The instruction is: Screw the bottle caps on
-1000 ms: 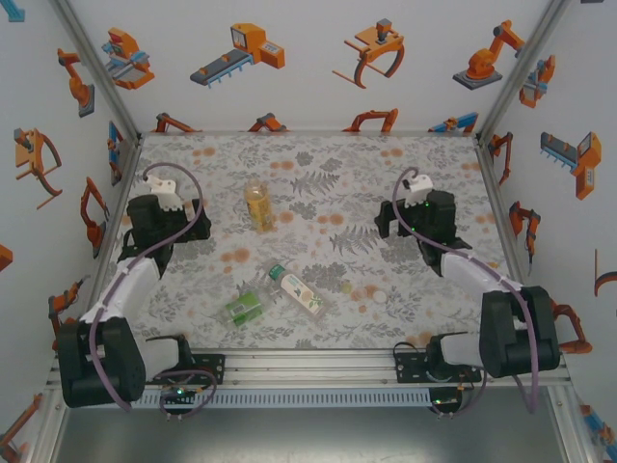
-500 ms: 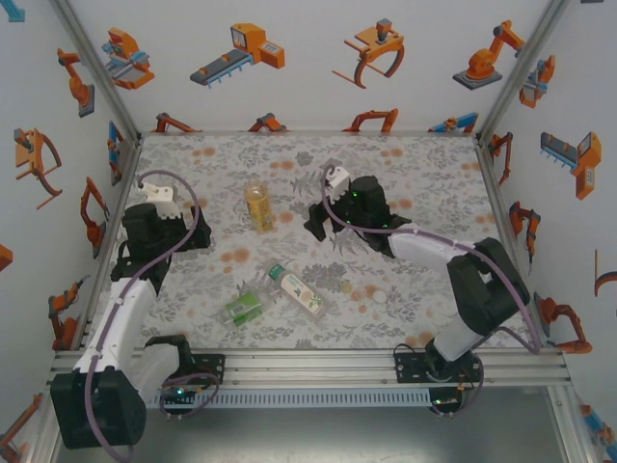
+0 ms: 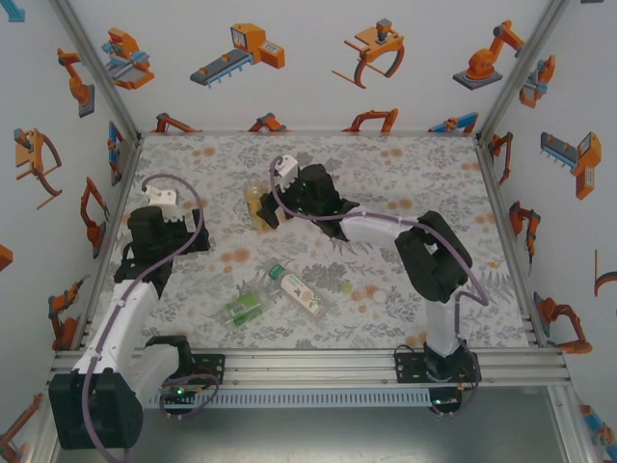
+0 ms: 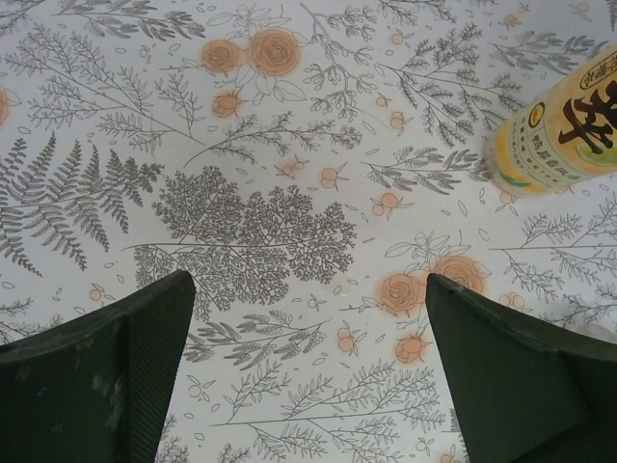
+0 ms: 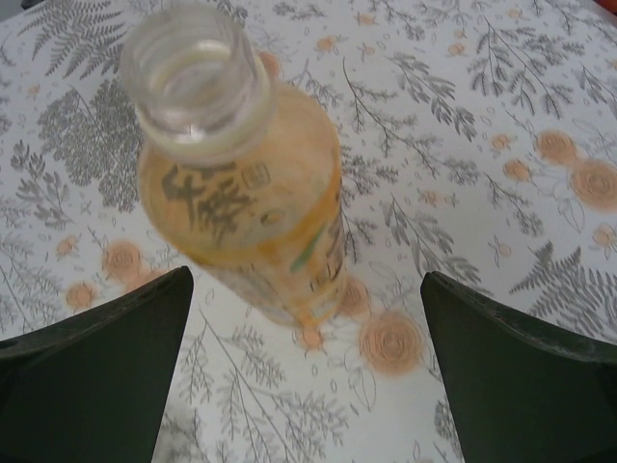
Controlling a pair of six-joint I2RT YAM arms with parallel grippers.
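Right gripper [image 5: 307,280], wide open, sits just beside the small clear amber-yellow plastic bottle [image 5: 241,203]. The bottle stands upright, open mouth up. Left gripper [image 4: 308,285], left of the bottle, is open too.

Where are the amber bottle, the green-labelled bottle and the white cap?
amber bottle [image 5: 241,222]: right wrist view, on its label.
green-labelled bottle [image 3: 244,308]: top external view, on its label.
white cap [image 3: 379,296]: top external view, its top.
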